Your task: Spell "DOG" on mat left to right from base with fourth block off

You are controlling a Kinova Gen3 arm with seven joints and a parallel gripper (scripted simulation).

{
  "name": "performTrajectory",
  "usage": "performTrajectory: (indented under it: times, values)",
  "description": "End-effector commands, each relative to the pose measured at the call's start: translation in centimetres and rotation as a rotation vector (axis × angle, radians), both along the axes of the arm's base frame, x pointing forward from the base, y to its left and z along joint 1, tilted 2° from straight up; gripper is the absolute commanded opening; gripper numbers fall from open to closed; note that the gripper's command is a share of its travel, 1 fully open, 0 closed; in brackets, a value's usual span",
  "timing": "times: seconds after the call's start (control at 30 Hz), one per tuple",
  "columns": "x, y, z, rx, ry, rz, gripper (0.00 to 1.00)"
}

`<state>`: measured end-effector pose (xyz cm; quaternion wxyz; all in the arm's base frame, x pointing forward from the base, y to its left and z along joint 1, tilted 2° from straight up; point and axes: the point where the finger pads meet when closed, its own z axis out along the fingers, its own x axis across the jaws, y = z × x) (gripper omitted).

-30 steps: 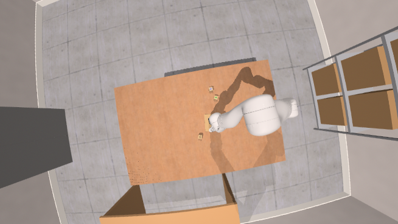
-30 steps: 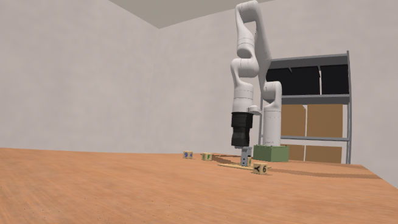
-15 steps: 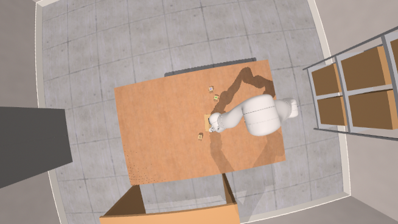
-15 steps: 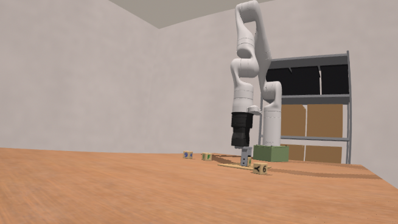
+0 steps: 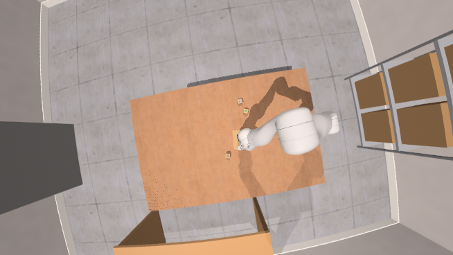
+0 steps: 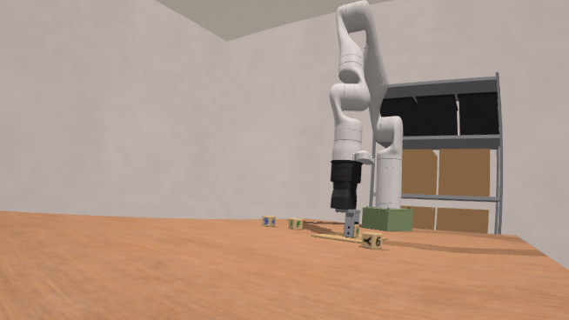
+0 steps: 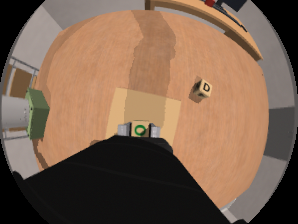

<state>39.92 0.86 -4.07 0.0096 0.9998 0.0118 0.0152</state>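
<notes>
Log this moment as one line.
gripper: fingers astride O block, grip unclear | D block: off mat | word: unfinished

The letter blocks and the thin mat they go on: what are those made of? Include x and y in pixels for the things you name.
The D block (image 5: 228, 156) (image 6: 371, 241) (image 7: 204, 89) looks like pale, matt wood, judging by its even tan faces with dark printed characters. The mat (image 5: 236, 140) (image 6: 331, 236) (image 7: 112, 120) is plain light tan without visible weave, perhaps thin wood or card; I can't tell which.

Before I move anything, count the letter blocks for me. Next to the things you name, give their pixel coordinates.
4. The block with O on top (image 6: 357, 230) (image 7: 140, 130) is between the gripper's (image 6: 351, 233) (image 7: 140, 131) fingers over the mat (image 5: 235, 140) (image 6: 326, 236) (image 7: 172, 112); the D block (image 5: 228, 156) (image 6: 372, 241) (image 7: 204, 89) is off one end; the green-topped block (image 5: 246, 111) (image 6: 296, 223) and farthest block (image 5: 240, 101) (image 6: 268, 221) are beyond the other.
</notes>
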Motion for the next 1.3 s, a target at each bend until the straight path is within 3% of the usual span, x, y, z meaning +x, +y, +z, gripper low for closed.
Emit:
performTrajectory:
  times: [0.0,0.07,0.2,0.23,0.3,0.33,0.4,0.53,1.0,1.27]
  values:
    - [0.1,0.0,0.1,0.000,-0.002,0.000,0.57]
    - [0.1,0.0,0.1,0.000,-0.002,0.000,0.63]
    - [0.1,0.0,0.1,0.000,-0.002,0.000,0.63]
    - [0.1,0.0,0.1,0.000,-0.002,0.000,0.69]
    - [0.1,0.0,0.1,0.000,-0.002,0.000,0.69]
    - [0.1,0.0,0.1,0.000,-0.002,0.000,0.75]
    - [0.1,0.0,0.1,0.000,-0.002,0.000,0.75]
    - [0.1,0.0,0.1,0.000,-0.002,0.000,0.87]
    - [0.1,0.0,0.2,0.000,-0.002,0.000,0.87]
    - [0.0,0.1,3.1,0.000,-0.002,0.000,0.87]
